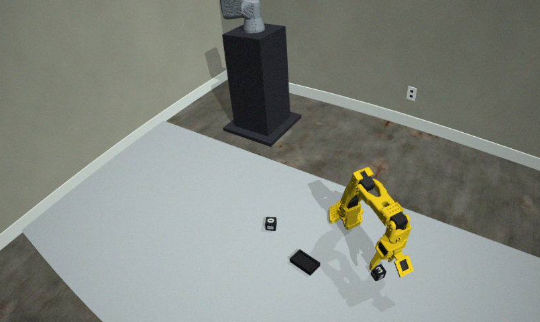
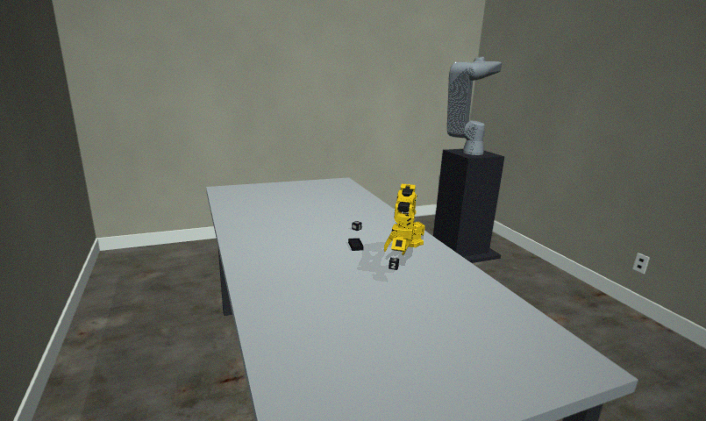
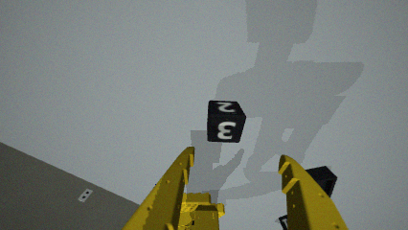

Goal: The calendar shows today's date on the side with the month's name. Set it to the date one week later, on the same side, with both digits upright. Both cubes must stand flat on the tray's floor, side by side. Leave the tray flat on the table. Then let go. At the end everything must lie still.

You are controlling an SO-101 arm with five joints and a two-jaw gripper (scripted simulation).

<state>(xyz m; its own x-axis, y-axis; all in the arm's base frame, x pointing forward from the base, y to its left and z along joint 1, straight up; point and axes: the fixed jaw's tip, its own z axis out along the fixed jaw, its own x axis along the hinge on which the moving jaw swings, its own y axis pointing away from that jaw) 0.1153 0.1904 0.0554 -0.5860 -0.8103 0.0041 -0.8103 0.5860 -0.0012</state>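
Observation:
A black cube (image 1: 378, 272) lies on the table with a 3 on top and a 2 on one side. It also shows in the exterior view (image 2: 393, 263) and the wrist view (image 3: 225, 122). My gripper (image 1: 386, 267) hangs just above it, open and empty, with the cube just ahead of the two yellow fingertips. The other black cube (image 1: 270, 223) stands apart to the left, with a 0 on top and an 8 on a side. The flat black tray (image 1: 304, 261) lies empty on the table between the two cubes.
The arm's yellow base (image 1: 346, 215) stands behind the cubes near the table's far edge. A dark pedestal (image 1: 258, 79) with a grey robot arm stands on the floor beyond the table. A dark shape (image 3: 322, 179) shows beside the right finger in the wrist view.

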